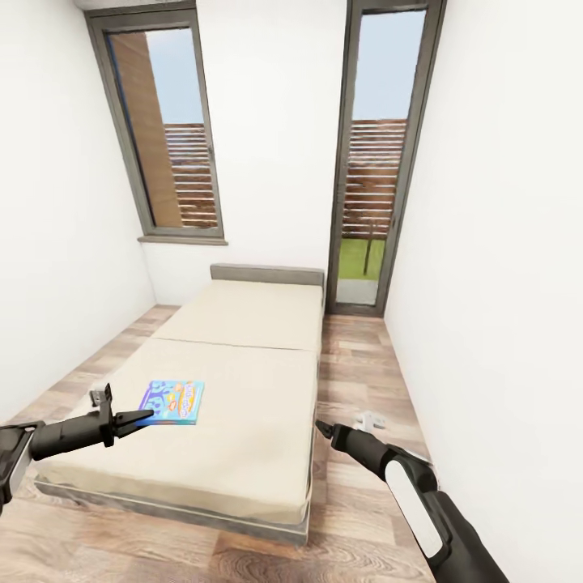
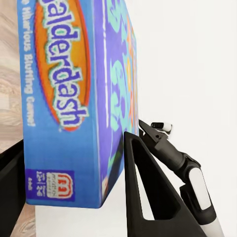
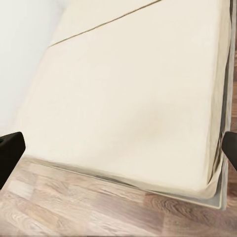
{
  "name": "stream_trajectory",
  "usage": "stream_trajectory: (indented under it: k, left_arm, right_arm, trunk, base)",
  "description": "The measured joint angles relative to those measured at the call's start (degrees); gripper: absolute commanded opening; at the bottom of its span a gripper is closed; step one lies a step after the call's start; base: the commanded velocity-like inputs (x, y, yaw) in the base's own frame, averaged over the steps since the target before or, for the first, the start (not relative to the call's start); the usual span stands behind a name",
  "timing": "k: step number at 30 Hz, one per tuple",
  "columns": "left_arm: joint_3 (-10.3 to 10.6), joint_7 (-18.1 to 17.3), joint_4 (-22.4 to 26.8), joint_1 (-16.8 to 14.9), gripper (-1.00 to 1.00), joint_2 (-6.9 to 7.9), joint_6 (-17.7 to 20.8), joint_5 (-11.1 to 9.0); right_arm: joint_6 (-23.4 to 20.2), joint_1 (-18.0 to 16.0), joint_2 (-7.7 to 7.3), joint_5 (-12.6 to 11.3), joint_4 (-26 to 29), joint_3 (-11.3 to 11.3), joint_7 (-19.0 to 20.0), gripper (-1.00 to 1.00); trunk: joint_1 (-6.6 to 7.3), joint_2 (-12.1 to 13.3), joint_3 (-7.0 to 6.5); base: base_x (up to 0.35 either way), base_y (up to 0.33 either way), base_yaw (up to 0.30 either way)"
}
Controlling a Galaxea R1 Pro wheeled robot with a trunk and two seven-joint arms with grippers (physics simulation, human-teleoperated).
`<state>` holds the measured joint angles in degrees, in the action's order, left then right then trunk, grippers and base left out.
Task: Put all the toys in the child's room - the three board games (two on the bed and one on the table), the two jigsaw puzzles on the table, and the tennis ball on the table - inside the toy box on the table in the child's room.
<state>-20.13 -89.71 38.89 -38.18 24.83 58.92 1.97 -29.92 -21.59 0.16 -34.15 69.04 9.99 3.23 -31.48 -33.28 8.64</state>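
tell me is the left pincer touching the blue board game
Touching. In the left wrist view the Balderdash board game sits between the left pincer's fingers, its lower edge against them. In the head view it's held over the bed.

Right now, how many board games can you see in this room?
1. A small, mostly blue board game is at the left gripper, over the near left part of the bed. The left wrist view shows it between the fingers. Others may be out of view.
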Motion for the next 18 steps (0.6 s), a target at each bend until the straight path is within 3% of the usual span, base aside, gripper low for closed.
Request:
stream_trajectory:
  k: [18]
  left_arm:
    - [0.00, 0.01, 0.00, 0.01, -1.00, -0.04, -0.04, 0.05]
  right_arm:
    - [0.39, 0.01, 0.00, 0.02, 0.00, 0.01, 0.01, 1.00]
  trunk:
    - [3.96, 7.25, -3.25]
  base:
    - [0.000, 0.000, 0.292]
